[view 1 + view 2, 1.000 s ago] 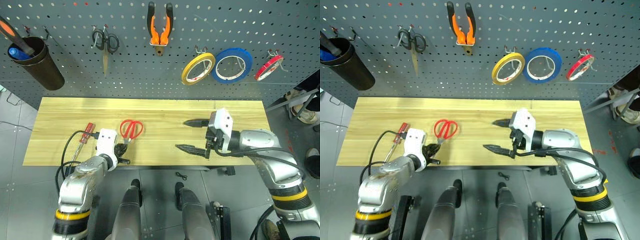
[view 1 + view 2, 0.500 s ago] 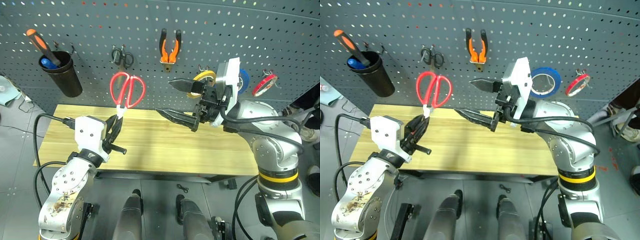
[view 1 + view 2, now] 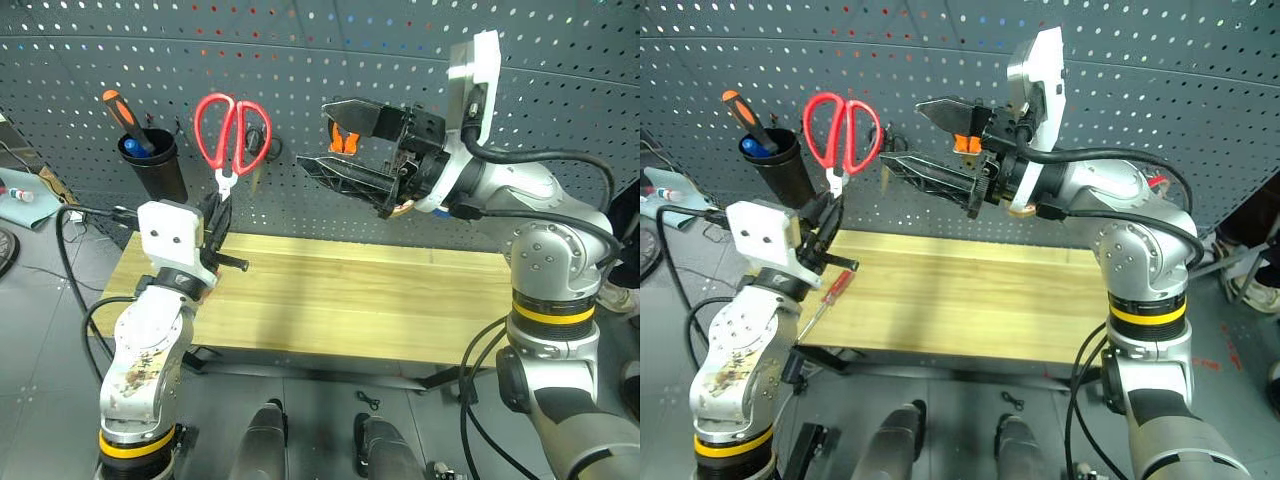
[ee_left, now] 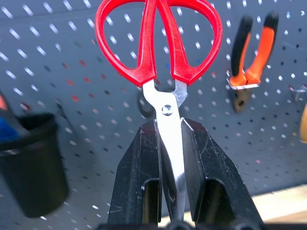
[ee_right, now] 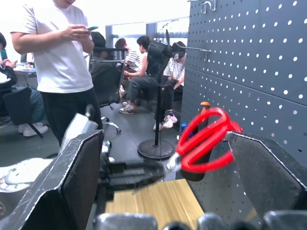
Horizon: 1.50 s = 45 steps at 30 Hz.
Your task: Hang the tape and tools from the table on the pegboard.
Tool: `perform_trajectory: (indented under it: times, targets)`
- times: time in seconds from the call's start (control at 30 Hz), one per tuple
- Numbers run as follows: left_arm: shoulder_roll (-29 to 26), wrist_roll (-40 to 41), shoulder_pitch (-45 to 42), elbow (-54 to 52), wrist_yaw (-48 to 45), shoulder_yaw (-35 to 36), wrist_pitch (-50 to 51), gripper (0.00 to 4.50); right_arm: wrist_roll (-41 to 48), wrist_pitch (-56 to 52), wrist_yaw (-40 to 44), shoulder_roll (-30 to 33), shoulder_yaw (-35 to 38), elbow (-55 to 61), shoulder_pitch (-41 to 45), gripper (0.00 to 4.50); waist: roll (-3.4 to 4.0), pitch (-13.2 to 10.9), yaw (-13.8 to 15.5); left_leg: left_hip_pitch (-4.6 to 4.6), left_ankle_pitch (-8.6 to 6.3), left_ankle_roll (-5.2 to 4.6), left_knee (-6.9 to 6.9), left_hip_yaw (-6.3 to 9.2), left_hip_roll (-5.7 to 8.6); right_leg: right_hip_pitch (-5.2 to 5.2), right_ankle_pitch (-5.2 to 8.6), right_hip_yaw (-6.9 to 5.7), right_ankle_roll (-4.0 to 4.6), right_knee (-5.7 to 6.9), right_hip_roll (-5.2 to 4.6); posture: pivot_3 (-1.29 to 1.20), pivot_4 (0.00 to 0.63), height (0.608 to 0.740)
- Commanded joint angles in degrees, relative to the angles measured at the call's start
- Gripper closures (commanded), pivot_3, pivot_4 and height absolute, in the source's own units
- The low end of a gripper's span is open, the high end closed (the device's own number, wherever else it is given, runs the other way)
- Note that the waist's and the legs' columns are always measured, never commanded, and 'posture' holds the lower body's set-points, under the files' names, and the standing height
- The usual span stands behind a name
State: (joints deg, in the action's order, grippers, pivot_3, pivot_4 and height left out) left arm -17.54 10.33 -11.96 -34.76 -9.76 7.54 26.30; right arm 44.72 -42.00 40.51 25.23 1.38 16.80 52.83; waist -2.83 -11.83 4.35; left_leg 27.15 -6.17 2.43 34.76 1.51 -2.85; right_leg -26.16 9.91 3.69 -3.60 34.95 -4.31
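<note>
Fingers of the left gripper (image 4: 170, 158) are clamped on the steel blades of the red-handled scissors (image 3: 230, 135), which stand upright with the handle loops on top, raised in front of the pegboard (image 3: 300, 60) and clear of the worktop (image 3: 340, 300). Those of the right gripper (image 3: 335, 140) are spread wide with nothing between them; that gripper points across toward the scissors, level with them and a little apart. On the pegboard behind the right gripper hang the orange-and-black pliers (image 4: 252, 52), partly hidden by its fingers in the head views. Beside the scissors on the pegboard sits a black cup (image 3: 160, 170) holding an orange-and-black screwdriver (image 3: 125, 115). A small pair of black-handled scissors (image 3: 262, 150) hangs just behind the red pair. The red-handled screwdriver (image 3: 825, 300) lies at the worktop's left end, near its front edge. In the right wrist view, a person in a white T-shirt (image 5: 60, 57) stands in the room beyond, with others seated behind.
</note>
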Motion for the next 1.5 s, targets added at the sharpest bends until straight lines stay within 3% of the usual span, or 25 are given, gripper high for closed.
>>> perform_trajectory:
  times: [0.03,0.3,0.73,1.03,1.13,1.3,1.5]
  targets:
    - [-0.01,-0.42,-3.30,3.14,-0.70,-0.71,-2.23,4.34,-2.24,1.20,0.28,1.69,-0.09,1.14,-0.19,0.00,0.02,0.06,-0.10,-0.02,0.00,0.00,0.01,0.00,0.00,0.00,-0.01,0.00,0.01,0.02,0.00,0.20,0.128,0.740]
    - [1.49,0.44,-7.78,13.02,-2.30,-2.66,-2.84,4.34,-6.64,1.81,-0.22,2.69,-1.86,2.34,-4.86,0.00,0.01,0.17,-0.58,-0.07,0.03,-0.05,0.03,-0.01,0.00,0.02,-0.01,0.00,0.03,0.06,0.00,0.15,0.163,0.740]
    - [2.45,0.84,-11.28,21.84,-3.15,-2.83,0.07,4.34,-6.14,-1.21,-1.53,3.57,-1.27,4.69,-6.45,0.00,0.05,0.15,-1.14,-0.08,0.05,-0.09,0.07,0.01,-0.03,0.03,0.02,0.01,0.05,0.12,0.01,0.12,0.196,0.740]
    - [-0.27,-0.42,-8.26,22.37,-4.16,-1.93,-0.70,0.03,-7.92,-1.20,-1.65,3.21,-3.88,5.63,-9.85,0.00,0.12,0.05,-1.72,-0.09,0.05,-0.10,0.06,0.03,-0.04,0.03,0.12,0.01,0.16,0.14,0.00,0.14,0.242,0.740]
    - [-2.80,0.01,-4.31,21.26,-5.47,-0.81,1.21,0.03,-9.90,-0.35,-1.04,3.45,-7.00,6.58,-13.08,0.00,0.21,-0.38,-2.08,-0.20,0.03,-0.15,0.04,-0.02,-0.08,0.06,0.40,0.04,0.48,0.17,-0.02,0.16,0.292,0.740]
    - [-11.99,2.91,-3.90,26.23,-12.19,3.28,6.83,0.03,-15.30,2.27,1.42,4.74,-12.34,5.51,-15.13,0.00,0.37,-3.94,-1.86,-0.40,0.08,-0.22,0.08,0.01,-0.13,-0.13,0.81,0.04,0.51,0.96,0.00,0.19,0.374,0.740]
    - [-24.66,1.91,-14.06,46.30,-21.82,3.15,8.10,0.03,-17.91,3.16,4.21,4.82,-14.29,2.92,-14.62,0.00,0.57,-8.60,-1.21,-0.22,0.20,-0.39,0.06,0.03,-0.12,-0.31,0.85,0.04,0.57,1.03,-0.04,0.22,0.467,0.740]
